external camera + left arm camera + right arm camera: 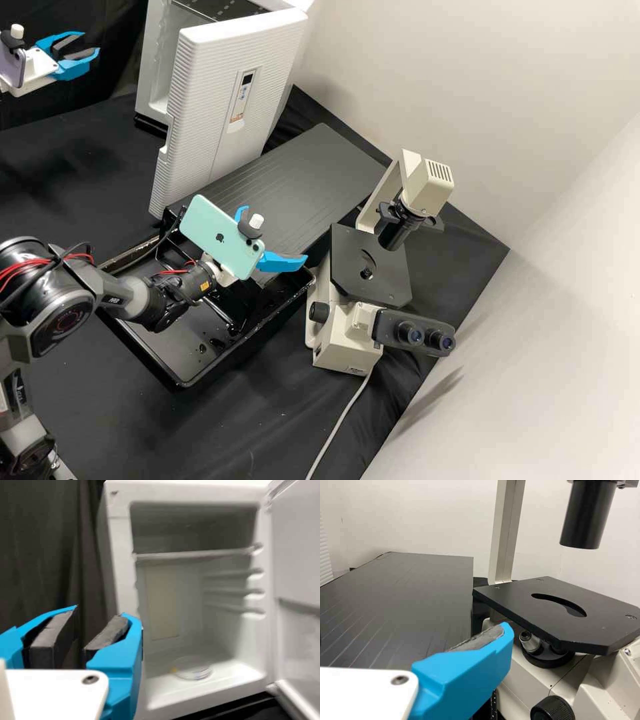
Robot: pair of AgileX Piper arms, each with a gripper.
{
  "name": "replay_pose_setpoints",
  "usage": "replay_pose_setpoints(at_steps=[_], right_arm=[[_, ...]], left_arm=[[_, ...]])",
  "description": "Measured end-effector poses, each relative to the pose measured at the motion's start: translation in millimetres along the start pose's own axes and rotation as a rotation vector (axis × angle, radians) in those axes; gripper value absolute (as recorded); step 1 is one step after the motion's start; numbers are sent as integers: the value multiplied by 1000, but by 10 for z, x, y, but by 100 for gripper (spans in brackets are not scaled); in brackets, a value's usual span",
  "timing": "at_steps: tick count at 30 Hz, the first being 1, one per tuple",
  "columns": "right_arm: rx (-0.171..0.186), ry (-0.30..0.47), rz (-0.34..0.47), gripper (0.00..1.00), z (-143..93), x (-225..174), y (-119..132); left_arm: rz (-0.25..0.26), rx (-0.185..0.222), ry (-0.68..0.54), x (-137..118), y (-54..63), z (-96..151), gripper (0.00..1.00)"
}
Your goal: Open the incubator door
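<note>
Black bench; far left, incubator door stands wide. Left claw empty, fingers apart; right claw spread too. Best now: back left claw off slowly, not nudging the door.

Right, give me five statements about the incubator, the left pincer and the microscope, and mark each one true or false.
1. The incubator door stands open. True.
2. The left pincer is shut on the edge of the door. False: its fingers are apart with nothing between them, and it is away from the door.
3. A round dish rests on the floor inside the incubator. True.
4. The microscope stands inside the black tray. False: it stands beside the tray, on the bench.
5. The microscope has two eyepieces. True.
</note>
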Motion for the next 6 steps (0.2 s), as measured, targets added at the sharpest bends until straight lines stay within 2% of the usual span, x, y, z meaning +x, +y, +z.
replay_pose_setpoints(at_steps=[4,6], right_arm=[[0,0,0,100,0,0,0],[0,0,0,100,0,0,0]], left_arm=[[-5,3,5,-4,-93,-21,100],[-12,-9,4,-3,-114,-38,100]])
